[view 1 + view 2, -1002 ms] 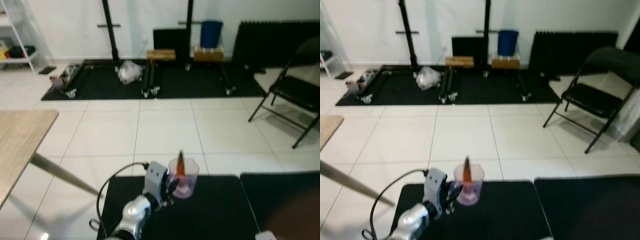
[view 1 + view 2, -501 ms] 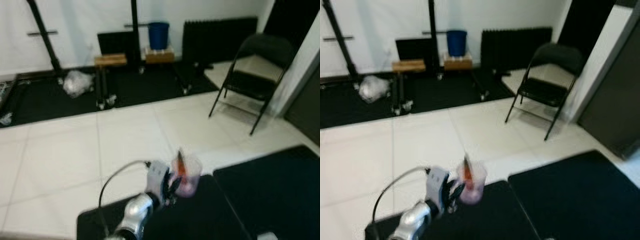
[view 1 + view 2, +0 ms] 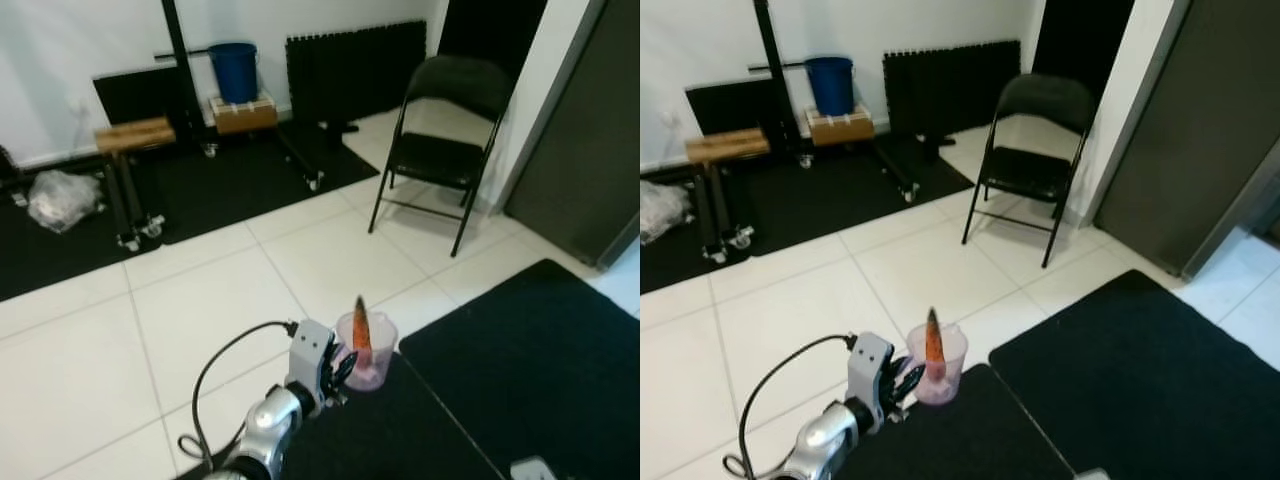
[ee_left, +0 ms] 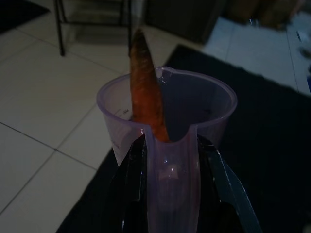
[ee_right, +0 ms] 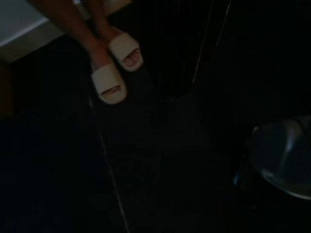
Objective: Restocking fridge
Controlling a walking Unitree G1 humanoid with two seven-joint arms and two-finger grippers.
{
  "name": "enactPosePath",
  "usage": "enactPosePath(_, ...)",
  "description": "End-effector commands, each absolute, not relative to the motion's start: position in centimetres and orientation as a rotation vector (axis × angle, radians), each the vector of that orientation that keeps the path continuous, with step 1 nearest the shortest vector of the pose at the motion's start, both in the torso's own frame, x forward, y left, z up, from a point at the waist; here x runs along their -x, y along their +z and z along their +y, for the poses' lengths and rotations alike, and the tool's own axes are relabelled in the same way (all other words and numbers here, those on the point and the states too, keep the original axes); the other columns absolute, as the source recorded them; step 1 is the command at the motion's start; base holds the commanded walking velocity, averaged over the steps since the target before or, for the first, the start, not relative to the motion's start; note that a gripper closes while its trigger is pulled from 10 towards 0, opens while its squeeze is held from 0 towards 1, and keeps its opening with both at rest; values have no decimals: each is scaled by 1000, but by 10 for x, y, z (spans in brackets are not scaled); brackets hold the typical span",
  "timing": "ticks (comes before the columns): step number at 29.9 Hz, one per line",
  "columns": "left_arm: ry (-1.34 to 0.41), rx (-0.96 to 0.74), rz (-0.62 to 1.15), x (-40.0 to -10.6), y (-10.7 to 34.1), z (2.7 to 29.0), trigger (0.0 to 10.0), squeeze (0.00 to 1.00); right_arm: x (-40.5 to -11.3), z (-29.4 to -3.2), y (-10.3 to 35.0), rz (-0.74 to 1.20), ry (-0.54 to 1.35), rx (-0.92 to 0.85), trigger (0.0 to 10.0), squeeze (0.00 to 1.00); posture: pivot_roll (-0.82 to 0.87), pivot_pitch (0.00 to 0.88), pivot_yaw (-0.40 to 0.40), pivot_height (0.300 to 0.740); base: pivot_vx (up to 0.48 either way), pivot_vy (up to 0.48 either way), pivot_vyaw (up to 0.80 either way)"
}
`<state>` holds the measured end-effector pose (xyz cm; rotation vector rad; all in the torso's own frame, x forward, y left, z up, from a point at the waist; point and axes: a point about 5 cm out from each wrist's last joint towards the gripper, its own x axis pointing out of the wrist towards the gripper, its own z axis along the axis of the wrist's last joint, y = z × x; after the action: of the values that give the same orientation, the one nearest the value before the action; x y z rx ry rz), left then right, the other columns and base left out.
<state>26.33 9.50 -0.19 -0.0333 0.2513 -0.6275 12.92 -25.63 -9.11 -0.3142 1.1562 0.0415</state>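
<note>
1. One carrot [image 4: 146,94] stands tip-up in one clear plastic measuring cup [image 4: 167,126], leaning against the cup's rim on the side away from its handle.
2. The left tool [image 3: 338,372] is clenched on the cup's handle, one black finger [image 4: 131,179] on either side of it, and holds the cup upright in front of the robot, above the edge of a black floor mat [image 3: 420,440].
3. The step in hand looks like carrying: the cup is being borne across the room, and no open fridge can be made out from here. The dark tall panel [image 3: 1220,130], well beyond the cup on its right, may be the goal, though that cannot be told.
4. The next move calls for keeping the cup level so the carrot does not tip out.
5. Well beyond the cup stand one folding chair [image 3: 1030,165] and one blue bucket [image 3: 235,70].
6. The right wrist view is dark; a person's two feet in pale slippers [image 5: 114,70] can be made out, and whether the right tool is released or clenched cannot be told.
</note>
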Motion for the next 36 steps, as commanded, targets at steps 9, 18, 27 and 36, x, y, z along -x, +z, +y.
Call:
enactPosePath(9, -596, -5, 304, -258, -11, 104, 10000, 0, -120, -257, -94, 1183, 46, 316, 10000, 0, -2, 0, -28, 740, 0, 0, -781)
enactPosePath(18, -585, -11, 301, -257, -12, 104, 10000, 0, -121, -257, -94, 1181, 49, 320, 10000, 0, -3, 0, -28, 740, 0, 0, -781)
enactPosePath(27, -597, -17, 209, -270, 5, 98, 10000, 0, -121, -258, -93, 1170, 40, 318, 10000, 0, -5, 0, -33, 740, 0, 0, -174)
enactPosePath(36, -619, -24, 166, -274, 12, 94, 10000, 0, -121, -258, -93, 1166, 37, 317, 10000, 0, -9, 0, -35, 740, 228, 0, 0)
